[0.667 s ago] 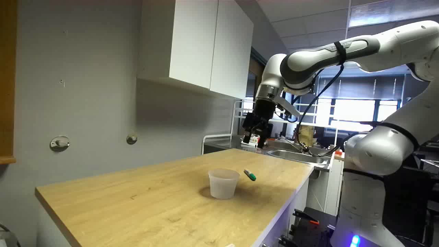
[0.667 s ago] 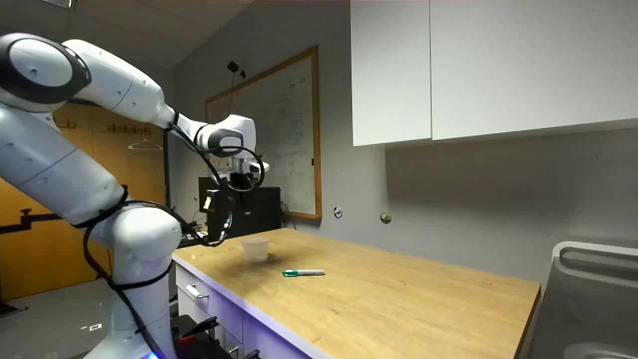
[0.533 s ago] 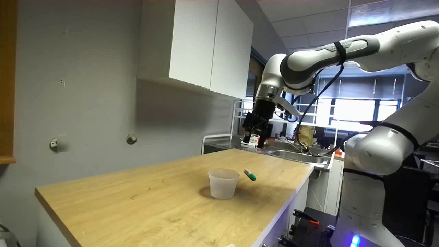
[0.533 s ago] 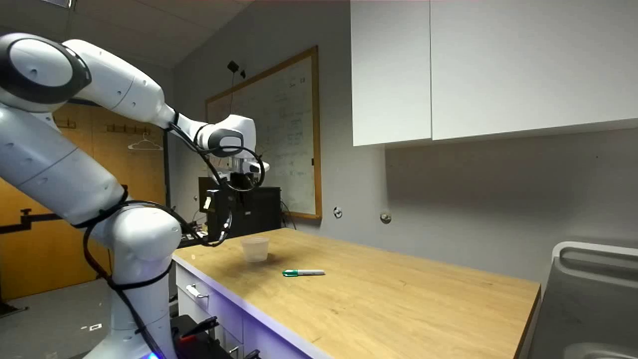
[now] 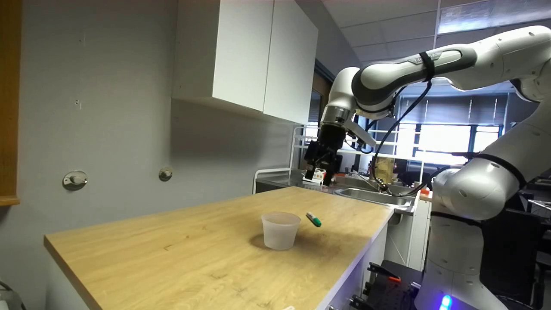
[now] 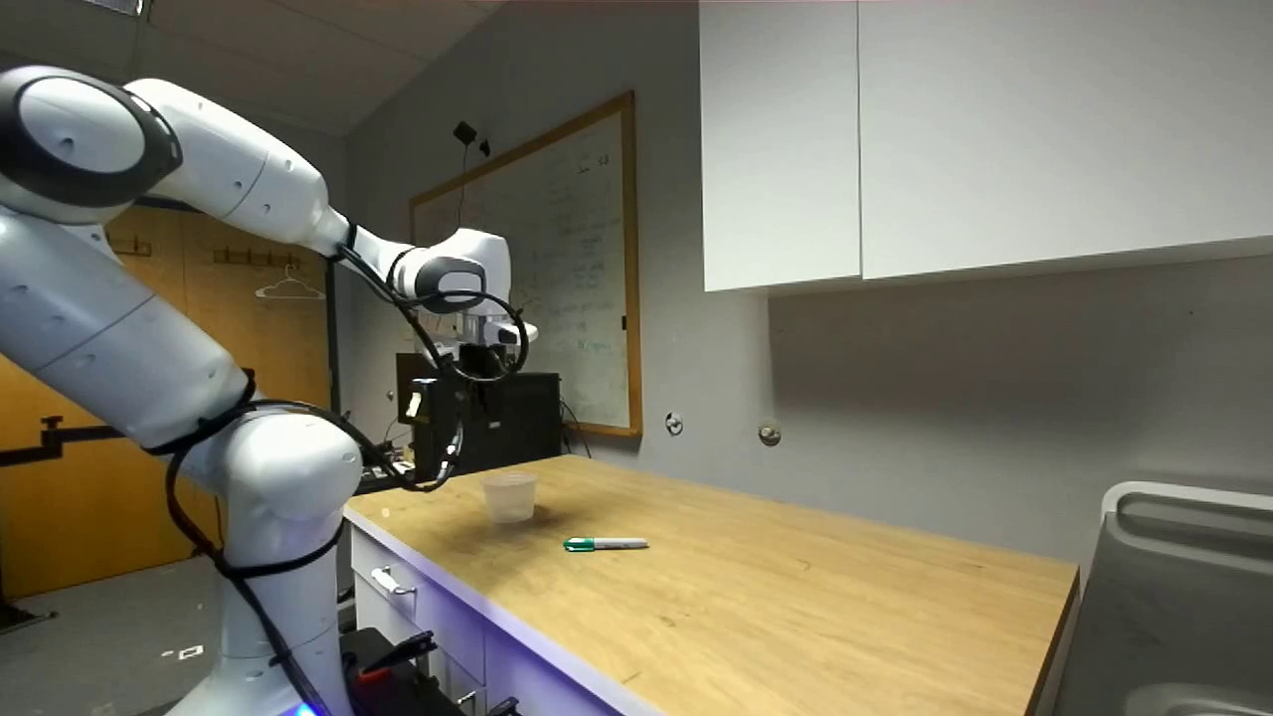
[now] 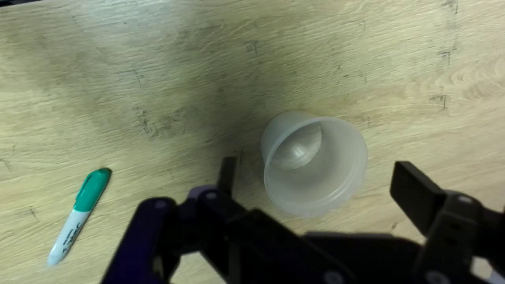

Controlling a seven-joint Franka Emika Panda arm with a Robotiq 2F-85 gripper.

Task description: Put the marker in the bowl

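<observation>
The wooden countertop (image 5: 193, 245) extends around the bowl (image 7: 317, 167), and the gripper (image 5: 318, 178), fingers (image 7: 416, 193) spread wide, hangs higher than the bowl. The bowl stands upright, and the green-capped marker (image 7: 79, 216) lies near but apart, left of it in the wrist view.

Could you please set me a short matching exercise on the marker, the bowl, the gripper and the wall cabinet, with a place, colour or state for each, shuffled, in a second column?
Column one
1. Marker
2. Bowl
3. Gripper
4. Wall cabinet

Column two
A. Open, in the air, holding nothing
B. White, mounted higher than the countertop
C. Green-capped, lying flat on the countertop
D. Translucent and empty, standing upright

Right pairs: 1-C, 2-D, 3-A, 4-B.
</observation>
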